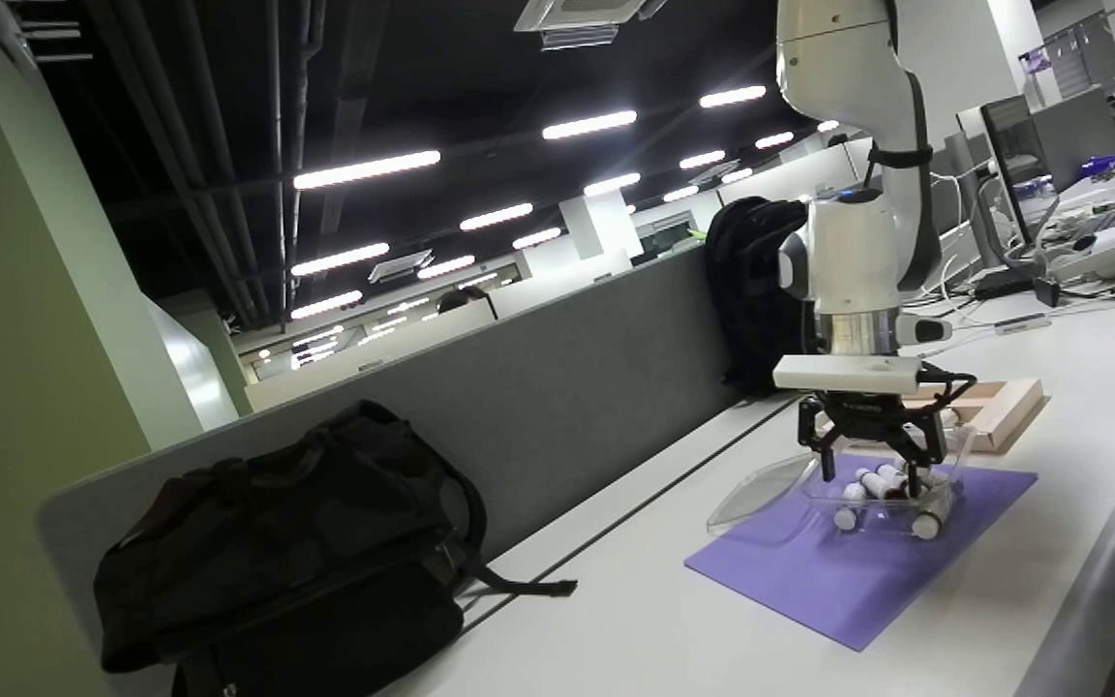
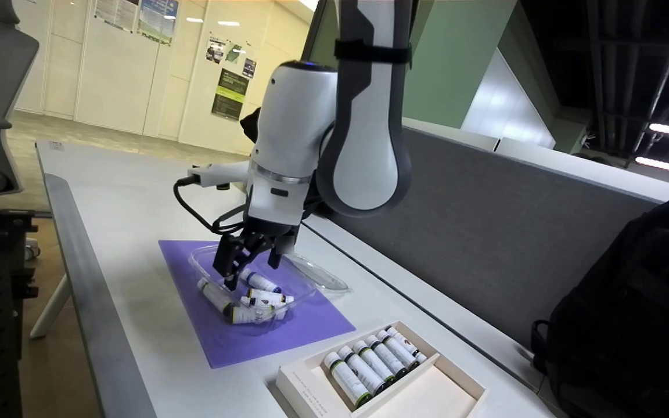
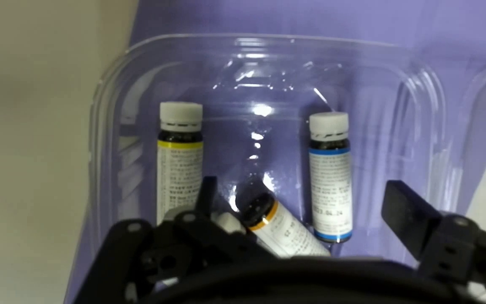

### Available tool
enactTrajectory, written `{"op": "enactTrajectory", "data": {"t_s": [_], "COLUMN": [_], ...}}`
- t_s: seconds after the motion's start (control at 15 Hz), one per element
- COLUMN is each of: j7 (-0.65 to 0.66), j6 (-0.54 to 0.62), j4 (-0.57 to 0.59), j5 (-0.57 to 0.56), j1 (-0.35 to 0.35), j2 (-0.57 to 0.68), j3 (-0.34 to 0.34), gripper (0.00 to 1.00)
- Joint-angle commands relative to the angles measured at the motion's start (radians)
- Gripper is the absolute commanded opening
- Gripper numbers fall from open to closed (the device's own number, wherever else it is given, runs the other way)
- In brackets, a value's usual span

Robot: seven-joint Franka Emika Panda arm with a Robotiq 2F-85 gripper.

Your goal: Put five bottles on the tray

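Gripper is hovering, fingers apart, likely to straddle the blue-banded bottle, with the tray lying four o'clock from it in an exterior view.

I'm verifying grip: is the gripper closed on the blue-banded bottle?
No, in the wrist view the gripper stands open, its fingers clear of that bottle.

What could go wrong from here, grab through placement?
Double pick: in the wrist view the open gripper straddles the blue-banded bottle and the slanted orange-banded one close by; closing may catch both.
Shifted bin: it works over the clear bin, so a low, off-centre reach could bump the wall.
Bad landing: the tray holds a row of bottles side by side in one compartment; one more there could end up on top.
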Motion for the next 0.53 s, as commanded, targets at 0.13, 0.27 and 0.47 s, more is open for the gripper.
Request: {"op": "enactTrajectory", "data": {"t_s": [0.13, 0.27, 0.47], "j7": [0.01, -0.011, -0.067], "j6": [0.007, 0.007, 0.012], "j4": [-0.001, 0.005, 0.021], "j5": [-0.022, -0.02, -0.013], "j1": [0.042, 0.015, -0.055], "j2": [0.018, 0.022, 0.022], "j3": [-0.037, -0.012, 0.051], "gripper": [1.0, 1.0, 1.0]}}
